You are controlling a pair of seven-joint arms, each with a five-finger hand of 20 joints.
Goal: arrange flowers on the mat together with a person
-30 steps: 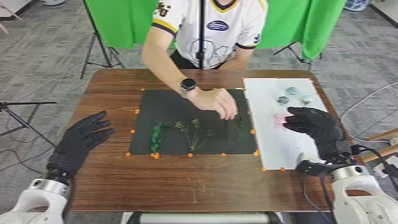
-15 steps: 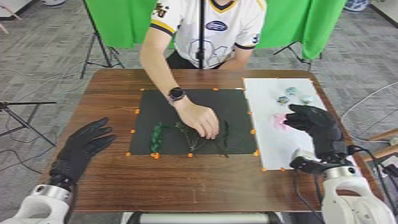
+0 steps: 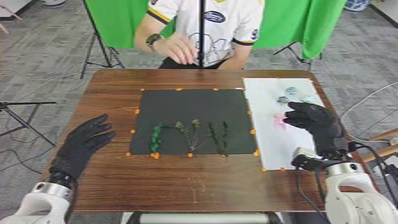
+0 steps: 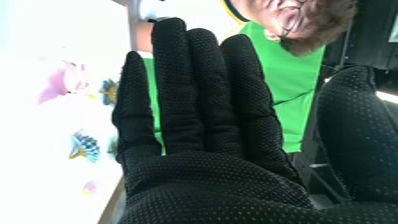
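Pink flower point(image 4: 65, 82) — pale; blue flower point(image 4: 86, 145) — spiky, seemingly.

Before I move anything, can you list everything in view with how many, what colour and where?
Table: one, brown, centre
Mat: one, black, table's middle
Sheet: one, white, right of the mat
Leafy stem: one, green, mat's near left
Branching sprig: one, green, beside it
Thin stems: apparently two, dark green, mat's near right
Pink flowers: at least two, on the sheet
Blue flowers: at least two, on the sheet
Backdrop: green, behind
Robot's hands: two, black, left and right
Person's hand: one, beyond the far edge
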